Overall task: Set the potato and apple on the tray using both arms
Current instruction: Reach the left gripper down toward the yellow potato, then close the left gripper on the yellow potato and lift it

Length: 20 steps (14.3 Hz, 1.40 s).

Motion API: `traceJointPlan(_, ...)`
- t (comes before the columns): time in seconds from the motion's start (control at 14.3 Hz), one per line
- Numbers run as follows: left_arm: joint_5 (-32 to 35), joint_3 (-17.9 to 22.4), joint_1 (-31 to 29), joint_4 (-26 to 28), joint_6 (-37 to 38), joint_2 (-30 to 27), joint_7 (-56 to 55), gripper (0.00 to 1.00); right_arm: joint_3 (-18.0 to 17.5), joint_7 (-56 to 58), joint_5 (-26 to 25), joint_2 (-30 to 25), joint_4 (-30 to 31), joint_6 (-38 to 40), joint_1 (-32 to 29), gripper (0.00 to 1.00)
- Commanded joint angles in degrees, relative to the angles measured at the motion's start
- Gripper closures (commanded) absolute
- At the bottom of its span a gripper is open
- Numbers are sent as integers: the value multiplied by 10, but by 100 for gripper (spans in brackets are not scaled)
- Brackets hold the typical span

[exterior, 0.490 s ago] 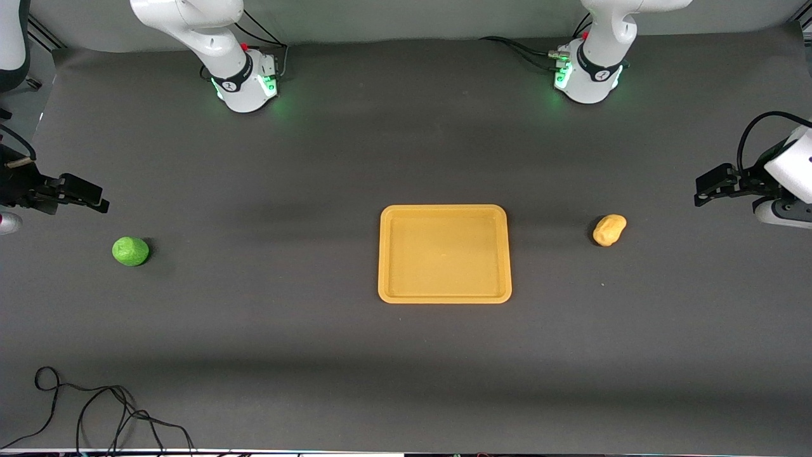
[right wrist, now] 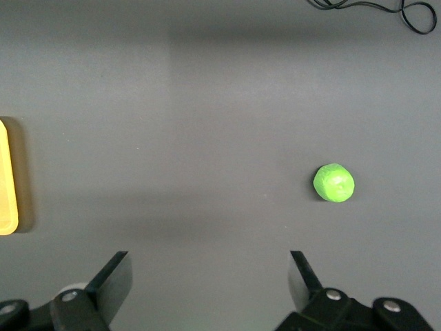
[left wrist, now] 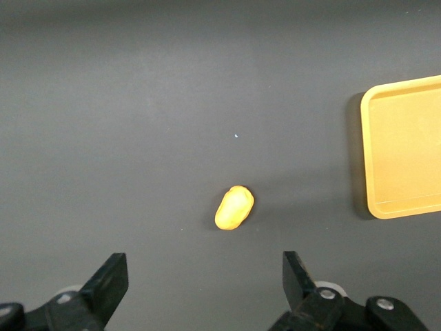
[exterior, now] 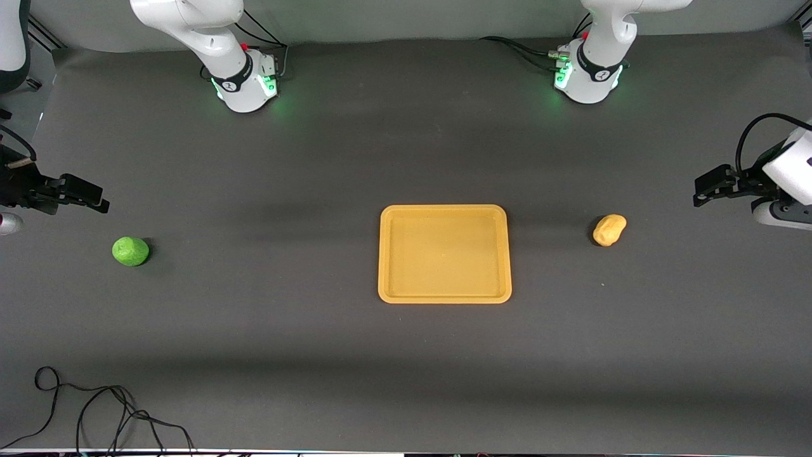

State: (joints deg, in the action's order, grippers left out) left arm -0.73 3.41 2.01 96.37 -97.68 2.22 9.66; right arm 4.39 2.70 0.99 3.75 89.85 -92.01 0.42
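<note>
The orange-yellow tray (exterior: 384,254) lies mid-table and is empty; it also shows in the left wrist view (left wrist: 368,152) and in the right wrist view (right wrist: 5,179). The yellow-tan potato (exterior: 609,230) lies on the mat toward the left arm's end, also in the left wrist view (left wrist: 234,207). The green apple (exterior: 130,251) lies toward the right arm's end, also in the right wrist view (right wrist: 334,183). My left gripper (exterior: 701,193) (left wrist: 205,286) hangs open and empty above the mat beside the potato. My right gripper (exterior: 98,200) (right wrist: 210,283) hangs open and empty above the mat beside the apple.
A loose black cable (exterior: 95,412) lies at the table's near edge toward the right arm's end, also in the right wrist view (right wrist: 386,10). The two arm bases (exterior: 244,86) (exterior: 590,79) stand along the back edge. The mat is dark grey.
The left gripper has shifted very slightly; the right gripper has barely moved. The potato, apple and tray lie where they were.
</note>
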Motion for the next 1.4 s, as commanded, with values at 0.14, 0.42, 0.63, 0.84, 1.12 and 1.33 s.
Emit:
traceJointPlan(0.14,-3,-2,-16,169,-178,6,27,3,-1,-7,13,6,-17,10,-3,0)
traceJointPlan(0.42,-5,-5,-10,227,-202,63,112,3,-1,-2,12,4,-13,11,-3,0)
traceJointPlan(0.63,-25,-7,-1,230,-209,141,170,4,19,1,9,-8,26,8,-6,0)
traceJointPlan(0.84,-27,-12,1,229,-213,189,203,5,74,60,9,-13,47,-5,-7,0)
traceJointPlan(1.12,-27,-17,5,225,-262,242,212,7,180,192,9,-22,92,-56,-6,0)
traceJointPlan(1.33,-29,-19,1,216,-236,236,210,43,227,255,9,-26,116,-80,-5,0)
